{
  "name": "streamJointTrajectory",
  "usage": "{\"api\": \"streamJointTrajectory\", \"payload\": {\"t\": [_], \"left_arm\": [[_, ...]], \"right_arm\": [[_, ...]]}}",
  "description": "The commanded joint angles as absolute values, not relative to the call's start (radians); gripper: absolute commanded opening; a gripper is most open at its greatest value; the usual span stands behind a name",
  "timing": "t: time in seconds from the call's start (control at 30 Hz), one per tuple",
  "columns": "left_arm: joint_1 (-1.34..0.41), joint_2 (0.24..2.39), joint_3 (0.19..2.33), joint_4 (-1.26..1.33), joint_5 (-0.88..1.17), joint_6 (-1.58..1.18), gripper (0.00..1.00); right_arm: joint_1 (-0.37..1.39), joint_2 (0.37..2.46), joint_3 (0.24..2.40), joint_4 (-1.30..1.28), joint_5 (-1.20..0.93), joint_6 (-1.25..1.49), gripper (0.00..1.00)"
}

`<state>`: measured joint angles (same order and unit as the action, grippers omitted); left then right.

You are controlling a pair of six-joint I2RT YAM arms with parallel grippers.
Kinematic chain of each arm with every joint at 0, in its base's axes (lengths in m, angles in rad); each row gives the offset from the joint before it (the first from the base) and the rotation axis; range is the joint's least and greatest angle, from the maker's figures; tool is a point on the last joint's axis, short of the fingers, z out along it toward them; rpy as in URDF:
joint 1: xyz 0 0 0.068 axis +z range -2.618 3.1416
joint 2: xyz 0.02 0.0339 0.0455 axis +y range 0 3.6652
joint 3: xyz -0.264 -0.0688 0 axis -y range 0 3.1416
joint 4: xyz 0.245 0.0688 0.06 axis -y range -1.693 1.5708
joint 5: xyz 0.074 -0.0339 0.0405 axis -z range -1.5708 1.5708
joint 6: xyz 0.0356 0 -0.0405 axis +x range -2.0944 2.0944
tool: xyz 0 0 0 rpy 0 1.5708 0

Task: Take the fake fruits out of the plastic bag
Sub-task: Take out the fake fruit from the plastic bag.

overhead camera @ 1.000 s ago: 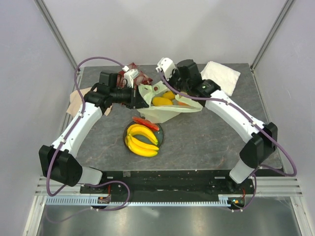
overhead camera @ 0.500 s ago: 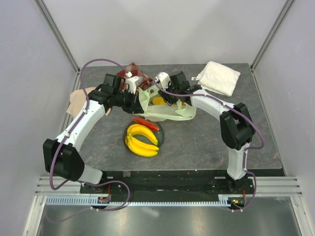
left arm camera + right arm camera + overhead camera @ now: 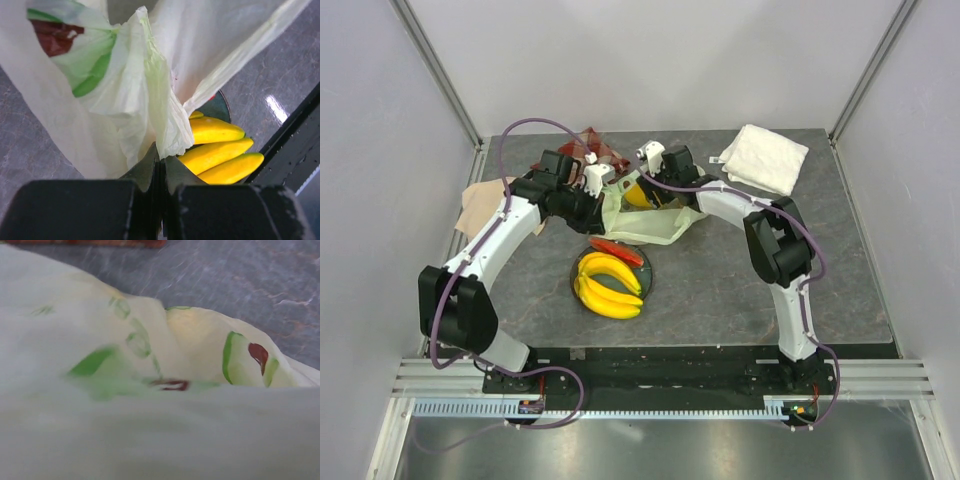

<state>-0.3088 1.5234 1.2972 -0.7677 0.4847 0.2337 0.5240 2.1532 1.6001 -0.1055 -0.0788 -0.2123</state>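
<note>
The pale yellow-green plastic bag (image 3: pixel 655 222) lies crumpled at the middle back of the table, and a yellow fruit (image 3: pixel 638 197) shows in its mouth. My left gripper (image 3: pixel 603 207) is shut on the bag's left edge; in the left wrist view its jaws (image 3: pixel 161 155) pinch a fold of the bag (image 3: pixel 125 95). The right gripper (image 3: pixel 655 188) dips into the bag's mouth, fingers open at the yellow fruit. Bag film (image 3: pixel 150 430) fills the right wrist view. A banana bunch (image 3: pixel 608 283) (image 3: pixel 220 150) and a red watermelon slice (image 3: pixel 616 251) rest on the dark plate (image 3: pixel 649 278).
A folded white towel (image 3: pixel 765 157) lies at the back right. A red checked cloth (image 3: pixel 603 143) sits behind the bag. A tan sheet (image 3: pixel 480 205) hangs over the table's left edge.
The right arm has lowered its gripper into the bag's mouth. The bag has bunched up and shifted left. The left gripper has kept its hold.
</note>
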Motion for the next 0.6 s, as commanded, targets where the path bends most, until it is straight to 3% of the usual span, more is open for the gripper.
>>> {"api": "streamJointTrajectory", "payload": {"t": [0.0, 0.27, 0.37, 0.57], "left_arm": [[-0.307, 1.525, 1.335, -0.825, 0.546, 0.318, 0.01], [-0.307, 1.572, 1.388, -0.825, 0.545, 0.316, 0.02], [-0.307, 1.589, 1.404, -0.825, 0.551, 0.307, 0.02], [-0.307, 1.617, 1.447, -0.824, 0.555, 0.275, 0.02]], "right_arm": [[0.491, 2.235, 1.735, -0.031, -0.006, -0.123, 0.75], [0.479, 2.325, 1.847, -0.133, -0.276, -0.173, 0.73], [0.483, 2.367, 1.887, -0.156, -0.279, -0.169, 0.81], [0.483, 2.425, 1.946, -0.147, -0.347, -0.157, 0.85]]}}
